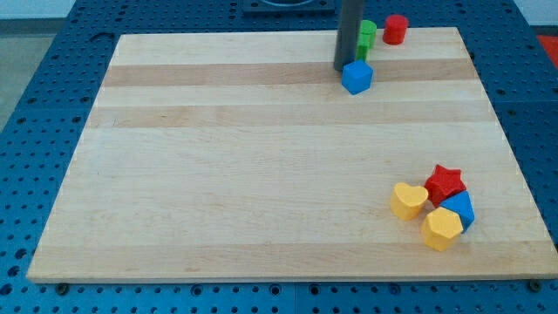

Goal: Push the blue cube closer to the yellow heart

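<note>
The blue cube point(357, 76) sits near the view's top, right of centre, on the wooden board point(261, 157). My tip point(343, 68) is at the cube's upper left corner, touching or almost touching it. The rod rises from there to the view's top edge. The yellow heart point(407, 200) lies far below, at the view's lower right, in a cluster with other blocks.
A green block point(368, 37) is partly hidden behind the rod, and a red cylinder point(396, 29) stands at the top edge. Next to the heart are a red star point(444, 182), a second blue block point(459, 209) and a yellow hexagon point(441, 228).
</note>
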Robot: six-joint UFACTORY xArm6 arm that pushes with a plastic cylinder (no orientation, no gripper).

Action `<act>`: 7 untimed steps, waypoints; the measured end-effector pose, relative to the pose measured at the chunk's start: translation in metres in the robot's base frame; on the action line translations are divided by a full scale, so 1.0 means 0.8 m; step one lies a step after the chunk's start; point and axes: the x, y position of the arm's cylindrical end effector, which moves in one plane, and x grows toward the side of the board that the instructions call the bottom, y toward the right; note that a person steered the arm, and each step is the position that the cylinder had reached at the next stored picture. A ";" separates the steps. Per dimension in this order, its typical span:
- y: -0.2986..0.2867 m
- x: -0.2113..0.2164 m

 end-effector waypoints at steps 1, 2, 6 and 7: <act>0.000 0.013; 0.000 0.075; -0.004 0.024; 0.047 0.035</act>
